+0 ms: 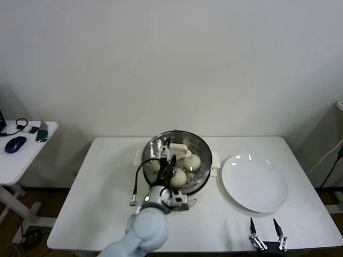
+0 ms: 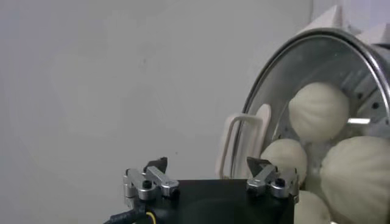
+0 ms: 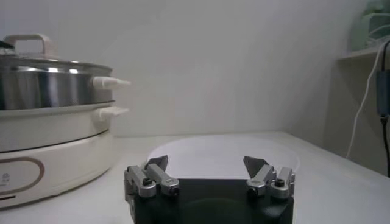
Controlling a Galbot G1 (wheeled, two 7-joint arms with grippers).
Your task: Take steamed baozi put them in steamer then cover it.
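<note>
The round shiny stainless-steel steamer (image 1: 201, 147) on its white base is seen standing at the middle of the white rectangular worktop (image 1: 107, 176), towards the far edge. Small round off-white steamed baozi (image 1: 192, 161) are lying inside it on the perforated tray; four of them can be made out in the left wrist view (image 2: 318, 111), packed close together. A clear lid is seen covering the pot in the head view.

The left gripper (image 1: 165, 153) is held over the steamer's left part, just above the buns. Its fingers (image 2: 151, 181) are spread wide and nothing is held between them.

A flat round white plate (image 1: 254, 184) is placed just to the right of the steamer, with nothing lying on it.

The right gripper (image 1: 267, 229) is parked at the near edge of the worktop, in front of the plate, wide open and holding nothing. In the right wrist view the steamer (image 3: 55, 122) is seen from the side.

A small white side table (image 1: 24, 155) is seen at the far left, with a blue computer mouse (image 1: 15, 144) on it.
</note>
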